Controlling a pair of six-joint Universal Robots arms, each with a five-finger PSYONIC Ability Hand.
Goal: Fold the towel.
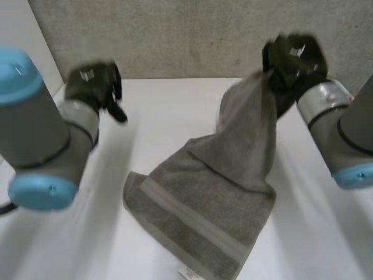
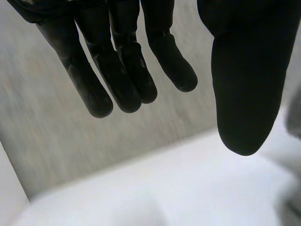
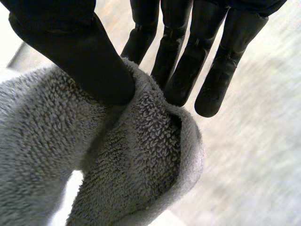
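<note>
White table bears most of the grey towel. Our right hand pinches its raised end between thumb and fingers, while our left hand hangs beside the towel, fingers relaxed.

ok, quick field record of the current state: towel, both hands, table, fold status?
towel: grey, one end held up, the rest lying rumpled on the table
right hand: raised above the table, thumb pinching the towel's upper end against the fingers
left hand: fingers relaxed, holding nothing, apart from the towel
table: white
fold: not yet done
</note>
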